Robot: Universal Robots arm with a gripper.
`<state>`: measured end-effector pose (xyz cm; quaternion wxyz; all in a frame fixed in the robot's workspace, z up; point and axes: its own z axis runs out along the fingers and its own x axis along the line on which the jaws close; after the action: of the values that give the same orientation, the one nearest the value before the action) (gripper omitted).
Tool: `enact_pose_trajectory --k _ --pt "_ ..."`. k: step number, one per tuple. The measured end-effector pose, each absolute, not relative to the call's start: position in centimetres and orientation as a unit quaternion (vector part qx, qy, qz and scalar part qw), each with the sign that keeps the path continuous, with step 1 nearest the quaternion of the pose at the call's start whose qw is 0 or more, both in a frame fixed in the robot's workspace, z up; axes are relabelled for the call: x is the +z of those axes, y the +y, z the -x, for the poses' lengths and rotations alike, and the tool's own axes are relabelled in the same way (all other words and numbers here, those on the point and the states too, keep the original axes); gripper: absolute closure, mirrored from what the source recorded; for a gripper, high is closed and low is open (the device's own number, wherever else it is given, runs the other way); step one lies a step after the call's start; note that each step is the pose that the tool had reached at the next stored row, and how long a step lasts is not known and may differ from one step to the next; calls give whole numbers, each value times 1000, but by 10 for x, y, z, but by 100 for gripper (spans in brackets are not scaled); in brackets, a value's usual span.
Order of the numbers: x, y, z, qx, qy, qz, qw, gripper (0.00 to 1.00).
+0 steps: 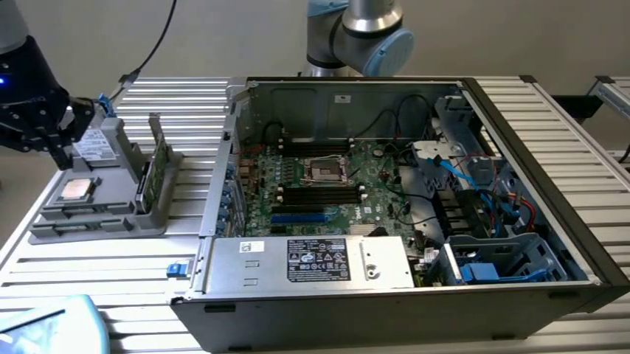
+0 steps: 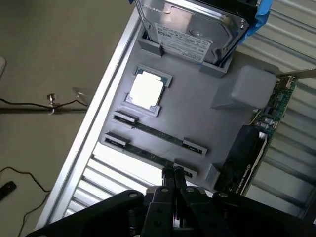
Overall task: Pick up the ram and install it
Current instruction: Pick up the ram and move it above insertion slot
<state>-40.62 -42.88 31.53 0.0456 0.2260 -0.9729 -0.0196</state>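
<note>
Nothing's lifted yet: the ram (image 2: 146, 154) lies on edge in its groove on the grey tray (image 2: 207, 106), with a second stick (image 2: 158, 133) just beside it. The gripper (image 2: 173, 173) hovers over the ram's end, fingers pressed together, holding nothing I can make out. In the exterior view the tray sits at nine o'clock from the open computer case (image 1: 394, 310), whose black memory slots (image 1: 317, 195) look unfilled. A silver processor chip (image 2: 145, 91), hard drive (image 2: 190, 29) and graphics card (image 2: 256, 143) crowd the tray

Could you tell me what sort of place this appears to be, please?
Probably a robotics lab bench for computer assembly: an opened desktop case, a grey tray holding a processor and hard drive, and a robot arm behind.
</note>
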Motion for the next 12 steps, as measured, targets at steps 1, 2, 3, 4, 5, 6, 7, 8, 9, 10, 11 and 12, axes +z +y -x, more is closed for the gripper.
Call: enact_pose_trajectory --k 1,2,3,4,5,6,7,8,9,10,11,12 --pt "315 -429 406 -22 -971 -235 45 90" --pt "314 -429 406 -23 -969 -244 45 90" --pt "314 -429 406 -25 -966 -253 44 90" --pt "313 -429 406 -27 -964 -262 44 90" --pt "312 -429 406 -28 -961 -270 44 90" --pt "312 -429 406 -28 -959 -279 44 90" --pt "312 -429 406 -28 -956 -288 44 90" --pt "311 -429 406 -28 -954 -297 45 90" --pt "311 -429 406 -27 -951 -306 45 90" --pt "311 -429 406 -27 -948 -314 45 90" --pt "310 -429 406 -27 -945 -322 45 90" --pt "310 -429 406 -26 -942 -331 45 90"
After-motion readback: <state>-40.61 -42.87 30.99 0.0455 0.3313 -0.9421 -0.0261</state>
